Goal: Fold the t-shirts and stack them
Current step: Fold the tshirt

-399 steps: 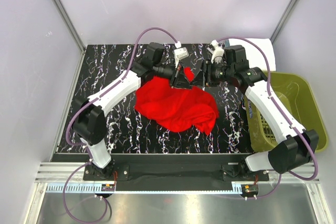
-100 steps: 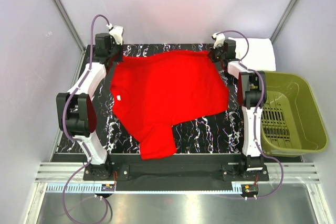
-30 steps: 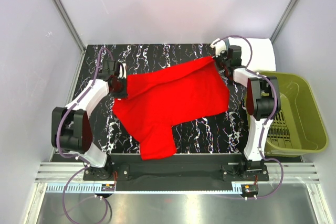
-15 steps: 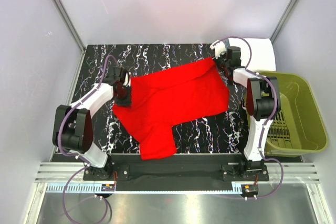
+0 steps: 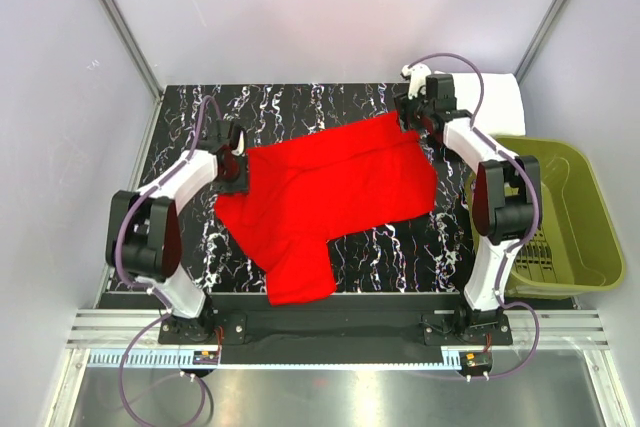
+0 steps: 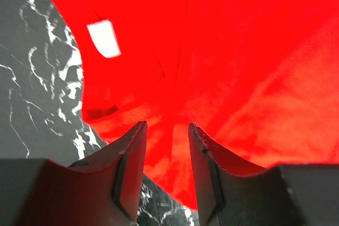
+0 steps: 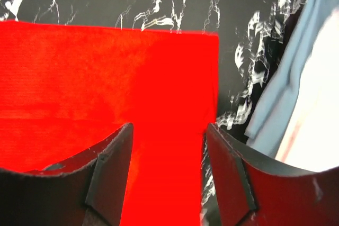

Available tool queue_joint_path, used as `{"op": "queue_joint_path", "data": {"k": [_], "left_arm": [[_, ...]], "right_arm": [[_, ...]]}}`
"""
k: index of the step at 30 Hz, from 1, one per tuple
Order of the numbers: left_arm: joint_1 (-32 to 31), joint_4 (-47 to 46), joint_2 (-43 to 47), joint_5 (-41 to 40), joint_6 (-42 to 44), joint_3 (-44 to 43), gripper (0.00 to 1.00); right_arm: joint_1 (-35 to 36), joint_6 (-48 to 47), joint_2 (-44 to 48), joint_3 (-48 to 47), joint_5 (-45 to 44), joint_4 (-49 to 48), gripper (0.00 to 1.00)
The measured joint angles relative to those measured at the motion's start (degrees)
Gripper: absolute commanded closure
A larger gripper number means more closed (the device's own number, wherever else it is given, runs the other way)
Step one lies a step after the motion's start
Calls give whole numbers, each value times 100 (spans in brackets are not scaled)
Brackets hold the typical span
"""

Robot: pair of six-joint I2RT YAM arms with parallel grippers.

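Observation:
The bright red t-shirt [image 5: 335,187] lies on the black marbled table [image 5: 300,107], its far part folded toward me and one sleeve reaching the near edge. My left gripper [image 5: 236,163] hovers over the shirt's left edge. In the left wrist view that gripper [image 6: 167,125] is open over red cloth [image 6: 238,51] near the white neck label [image 6: 103,38], gripping nothing. My right gripper [image 5: 407,117] is at the shirt's far right corner. In the right wrist view it [image 7: 169,126] stands open above the cloth's corner [image 7: 79,72]. Folded white and pale blue t-shirts [image 7: 296,93] lie just to the right.
An olive-green plastic basket [image 5: 560,217] stands off the table's right side. The folded stack [image 5: 495,97] occupies the far right corner. Metal frame posts rise at the far left and right corners. Bare marbled tabletop shows left of the shirt [image 5: 180,237].
Both grippers have opened and let go of the red shirt, which now rests folded on the table. The left gripper moved well to the left, over the shirt's edge.

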State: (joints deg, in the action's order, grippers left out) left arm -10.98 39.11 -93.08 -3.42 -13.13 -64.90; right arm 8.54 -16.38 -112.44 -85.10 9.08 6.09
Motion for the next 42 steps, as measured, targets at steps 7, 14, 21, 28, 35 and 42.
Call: {"op": "queue_joint_path", "data": {"k": [7,14,21,28,35,42], "left_arm": [[404,-133,-887,-205,-116,-240,59],[697,-37,-1681,-286,-138,-944,62],[905,199,-2739,-317,-31,-2476,64],[1045,195,-2957,-236,83,-2922,56],[1034,-46,-2072,520,393,-2411,46],[837,-903,-1523,1834,778,-2186,49]], "right_arm": [[295,1698,221,-566,-824,1738,45],[389,3298,1147,920,-1281,2496,52],[695,4518,1729,2308,-1451,2544,50],[909,5077,1480,2763,-1434,2234,50],[986,5163,1456,2345,-1598,2409,49],[1381,5209,1523,1648,-1357,2367,48]]}}
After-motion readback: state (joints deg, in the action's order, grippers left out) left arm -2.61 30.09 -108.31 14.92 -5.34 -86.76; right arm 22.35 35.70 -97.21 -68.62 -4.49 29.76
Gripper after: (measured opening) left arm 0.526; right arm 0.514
